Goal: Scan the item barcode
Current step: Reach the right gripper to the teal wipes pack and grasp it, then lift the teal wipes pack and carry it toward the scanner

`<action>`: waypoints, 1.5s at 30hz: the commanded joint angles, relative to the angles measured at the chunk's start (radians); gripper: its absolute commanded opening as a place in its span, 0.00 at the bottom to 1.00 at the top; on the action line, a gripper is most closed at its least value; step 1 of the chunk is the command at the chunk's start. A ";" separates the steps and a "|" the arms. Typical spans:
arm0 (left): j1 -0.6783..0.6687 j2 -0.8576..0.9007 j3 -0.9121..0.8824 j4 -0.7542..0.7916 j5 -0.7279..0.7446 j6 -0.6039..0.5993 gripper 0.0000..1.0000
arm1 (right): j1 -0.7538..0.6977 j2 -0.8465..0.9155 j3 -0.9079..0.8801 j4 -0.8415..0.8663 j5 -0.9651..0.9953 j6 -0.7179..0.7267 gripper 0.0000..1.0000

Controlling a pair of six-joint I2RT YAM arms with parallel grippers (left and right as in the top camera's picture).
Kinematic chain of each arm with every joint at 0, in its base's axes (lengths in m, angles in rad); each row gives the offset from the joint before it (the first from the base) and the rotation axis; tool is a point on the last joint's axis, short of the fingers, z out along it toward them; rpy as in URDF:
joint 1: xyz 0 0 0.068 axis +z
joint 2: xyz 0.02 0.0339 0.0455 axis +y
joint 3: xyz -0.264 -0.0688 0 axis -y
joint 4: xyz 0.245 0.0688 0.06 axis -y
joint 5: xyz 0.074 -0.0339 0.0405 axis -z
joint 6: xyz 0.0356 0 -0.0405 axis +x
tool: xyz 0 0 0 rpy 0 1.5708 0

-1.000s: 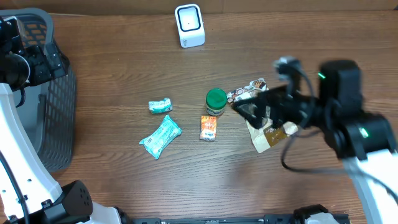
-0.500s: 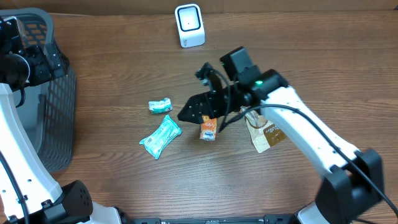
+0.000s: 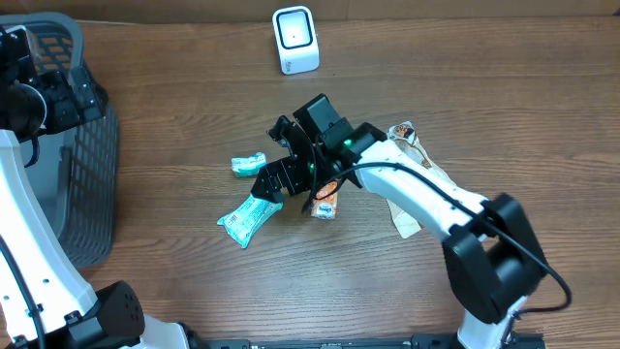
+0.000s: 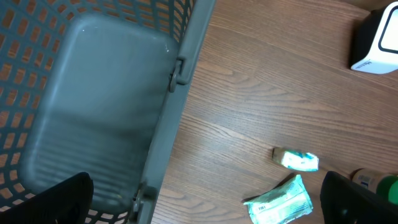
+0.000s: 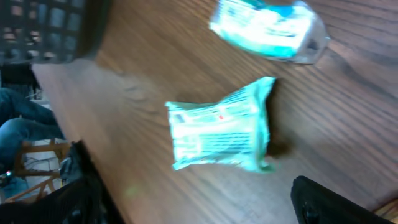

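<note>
1. The large teal packet (image 3: 250, 215) lies flat on the table (image 3: 174, 291), just under and ahead of the right gripper (image 3: 270, 181). The jaws are spread wide and hold nothing. In the right wrist view the packet sits between the two dark fingers (image 5: 336, 202) and a little beyond them.
2. Past the gripper's far side lies the small teal packet (image 3: 249, 165), near the large one but apart from it.
3. Behind the gripper, along its own arm, the orange packet (image 3: 325, 200) lies just beside the wrist.
4. On the packet's side away from the arm there is bare wood up to the basket (image 3: 92, 184), whose mesh wall stands well apart from the gripper. Bare wood also runs from the packet to the table's near edge.
5. The scanner (image 3: 294, 39) stands well beyond the gripper, near the far edge, with open table between.
6. The left gripper (image 4: 205, 208) hangs over the basket's rim, its jaws wide and empty.
7. Count: two teal packets, one orange packet, one scanner, one basket. There is also one tan bag (image 3: 407, 221) partly under the right arm, and one green-topped jar (image 4: 389, 186), seen only at the edge of the left wrist view.
</note>
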 commanded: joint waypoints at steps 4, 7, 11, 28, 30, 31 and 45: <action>-0.002 0.005 0.003 0.001 0.003 0.019 1.00 | 0.002 0.107 0.021 0.037 0.009 0.007 0.98; -0.002 0.005 0.003 0.001 0.003 0.019 1.00 | 0.005 0.143 0.021 0.050 0.002 0.034 0.96; -0.002 0.005 0.003 0.001 0.003 0.019 0.99 | 0.006 0.173 0.021 0.054 -0.014 0.060 0.92; -0.002 0.005 0.003 0.001 0.003 0.019 1.00 | 0.056 0.193 -0.008 0.107 -0.003 0.069 0.85; -0.002 0.005 0.003 0.001 0.003 0.019 1.00 | 0.058 0.209 -0.008 0.109 0.013 0.093 0.84; -0.002 0.005 0.003 0.001 0.003 0.019 1.00 | 0.058 0.215 -0.008 0.112 0.013 0.109 0.83; -0.002 0.005 0.003 0.001 0.003 0.019 1.00 | 0.065 0.245 -0.011 0.130 0.011 0.186 0.62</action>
